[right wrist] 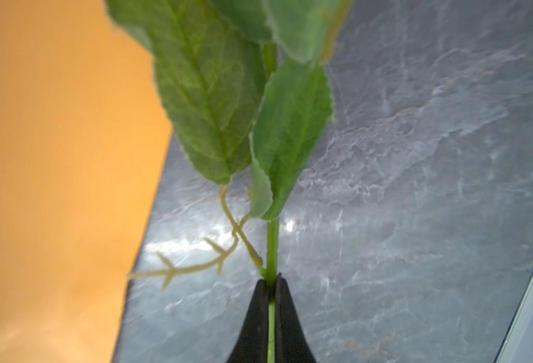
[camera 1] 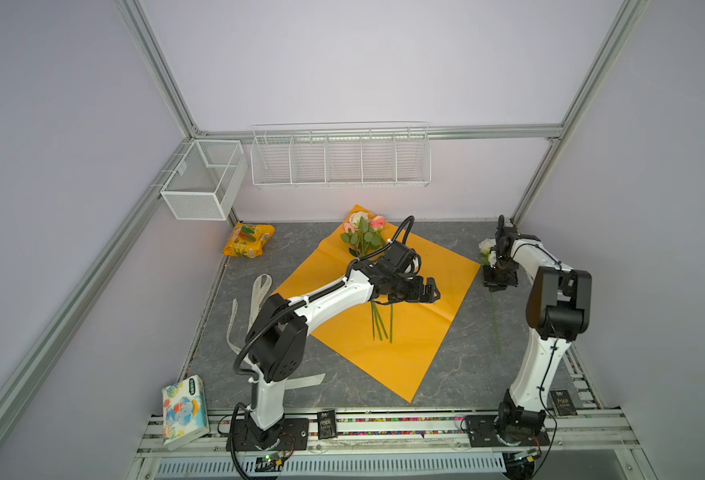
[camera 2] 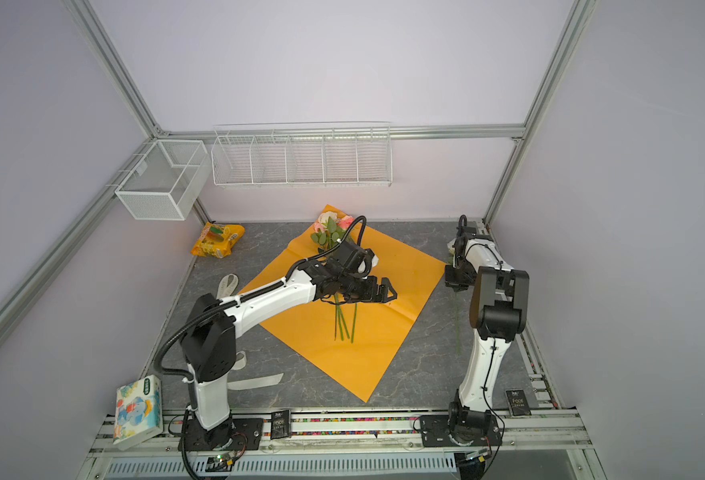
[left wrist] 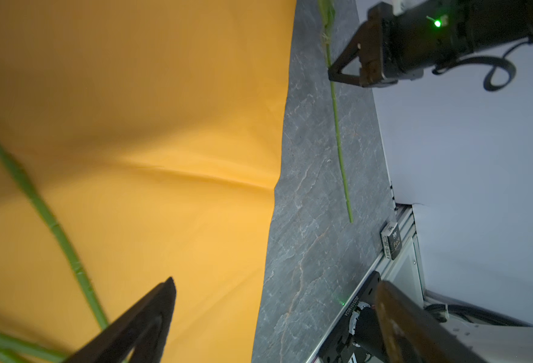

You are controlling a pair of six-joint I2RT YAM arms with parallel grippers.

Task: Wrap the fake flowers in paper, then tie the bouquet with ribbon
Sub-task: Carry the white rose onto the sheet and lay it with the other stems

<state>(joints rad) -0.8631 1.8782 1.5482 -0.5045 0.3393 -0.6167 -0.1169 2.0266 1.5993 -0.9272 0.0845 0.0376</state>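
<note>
The right gripper (right wrist: pixel 271 280) is pinching the thin green stem of a loose flower (right wrist: pixel 290 141) just below its leaves, jaws closed tight on it. The left gripper (camera 1: pixel 431 291) is hanging over the orange paper wrap (camera 1: pixel 425 340) with its jaws spread wide, holding nothing. The bouquet of fake flowers (camera 1: pixel 363 235) is lying on that wrap, pink and cream heads pointing toward the back wall and bare stems fanning toward the front, partly under the left arm. The loose flower (camera 1: pixel 485 247) is stretching along the grey marbled table (camera 1: pixel 467 374), apart from the bouquet and off the wrap's right edge.

A small black card (camera 1: pixel 327 424) on the front rail between the arm bases and a second black card (camera 1: pixel 563 402) beside the right base are each showing the word "Face"; the finer print beneath is too small to read. The yellow snack packet (camera 1: pixel 249 240) and the tissue pack (camera 1: pixel 184 411) with its cartoon print are carrying lettering too small to make out; a white ribbon (camera 1: pixel 259 291) is lying left of the wrap.

The pinch itself is showing only in the two wrist views; in both top views the right arm is hiding it. The left wrist view is showing the right gripper (left wrist: pixel 331 70) meeting the stem and a green light (left wrist: pixel 437 23) glowing on its body, but no blossoms; those are appearing only from above.
</note>
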